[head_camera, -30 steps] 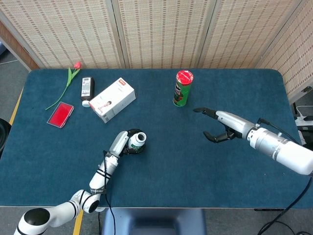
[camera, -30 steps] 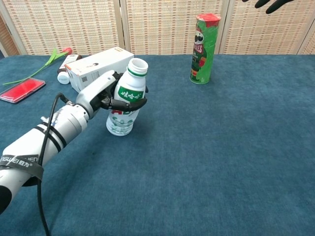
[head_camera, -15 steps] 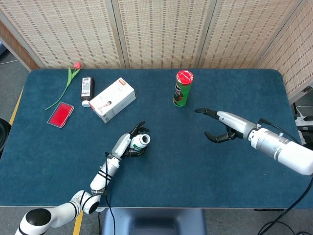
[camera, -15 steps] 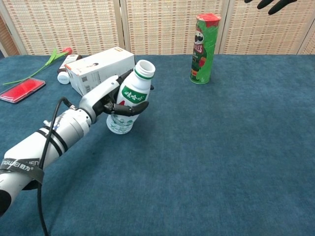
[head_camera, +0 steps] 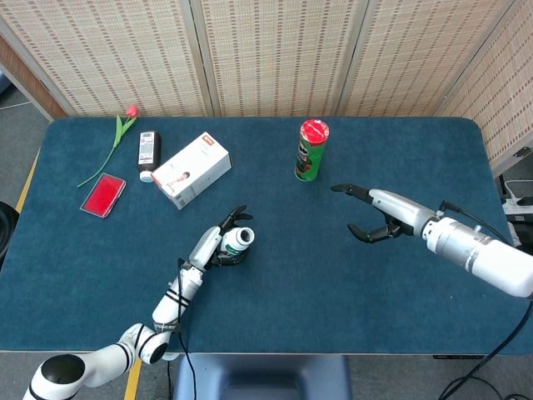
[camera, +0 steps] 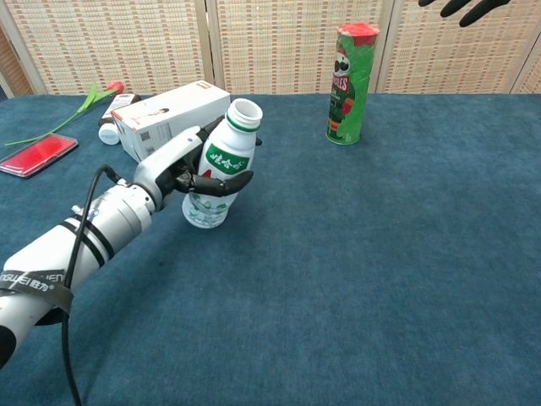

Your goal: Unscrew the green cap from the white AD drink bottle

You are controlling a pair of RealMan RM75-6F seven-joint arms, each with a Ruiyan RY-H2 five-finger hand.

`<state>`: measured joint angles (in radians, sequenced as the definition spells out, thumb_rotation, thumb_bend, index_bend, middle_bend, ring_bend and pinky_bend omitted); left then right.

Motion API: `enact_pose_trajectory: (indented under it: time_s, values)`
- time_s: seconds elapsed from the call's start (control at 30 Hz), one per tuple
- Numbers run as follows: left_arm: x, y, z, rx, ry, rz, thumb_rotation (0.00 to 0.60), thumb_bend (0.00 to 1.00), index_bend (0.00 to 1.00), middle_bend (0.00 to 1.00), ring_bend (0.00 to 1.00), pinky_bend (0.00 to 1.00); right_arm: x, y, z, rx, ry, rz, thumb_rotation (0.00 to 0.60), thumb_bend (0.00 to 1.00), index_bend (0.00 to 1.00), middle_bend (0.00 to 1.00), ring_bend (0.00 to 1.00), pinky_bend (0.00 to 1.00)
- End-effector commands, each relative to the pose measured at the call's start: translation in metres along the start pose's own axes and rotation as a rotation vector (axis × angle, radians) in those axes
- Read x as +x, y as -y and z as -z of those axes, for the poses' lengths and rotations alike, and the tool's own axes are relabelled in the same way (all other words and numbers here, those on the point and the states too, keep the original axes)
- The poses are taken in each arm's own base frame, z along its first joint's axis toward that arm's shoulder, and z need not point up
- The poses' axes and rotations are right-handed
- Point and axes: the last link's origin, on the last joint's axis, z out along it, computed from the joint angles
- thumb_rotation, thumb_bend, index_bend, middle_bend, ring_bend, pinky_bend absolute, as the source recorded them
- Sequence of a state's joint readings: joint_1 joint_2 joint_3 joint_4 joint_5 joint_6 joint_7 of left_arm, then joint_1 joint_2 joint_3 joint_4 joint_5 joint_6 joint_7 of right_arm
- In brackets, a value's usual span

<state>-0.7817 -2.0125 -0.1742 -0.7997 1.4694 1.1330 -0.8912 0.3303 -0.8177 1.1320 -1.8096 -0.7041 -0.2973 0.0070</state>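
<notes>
The white AD drink bottle [camera: 215, 173] stands on the blue table, leaning to the right, and my left hand [camera: 179, 169] is open around its middle. Its mouth [camera: 243, 111] is uncovered, with a green ring around the neck. From above, the bottle [head_camera: 235, 242] and my left hand [head_camera: 212, 246] sit at front centre-left. No green cap shows in either view. My right hand [head_camera: 372, 215] hovers over the right half of the table, thumb and curled fingers apart, nothing visible between them. Only its fingertips [camera: 463, 7] reach the chest view's top edge.
A green chip can with a red lid [head_camera: 312, 150] stands at the back centre. A white carton [head_camera: 192, 169], a small dark bottle [head_camera: 148, 154], a red card [head_camera: 102, 196] and a tulip [head_camera: 119, 137] lie at the back left.
The bottle tipped to the right in my left hand, then came back slightly upright. The right hand has barely moved.
</notes>
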Motion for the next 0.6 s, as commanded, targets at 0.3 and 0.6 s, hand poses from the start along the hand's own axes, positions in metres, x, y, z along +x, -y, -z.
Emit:
enact_pose_trajectory:
  time_s: [0.3,0.6]
  values:
    - [0.006,0.0,0.004,0.076,0.004,0.216,0.6,0.33,0.0,0.0,0.0,0.1,-0.001,-0.001,-0.002,-0.004,-0.001,0.001,0.422,0.46,0.0,0.0,0.0,0.0]
    - [0.019,-0.001,0.009,0.047,-0.013,0.225,0.6,0.29,0.0,0.0,0.0,0.06,-0.002,0.001,-0.002,-0.003,-0.002,0.005,0.421,0.46,0.0,0.0,0.0,0.0]
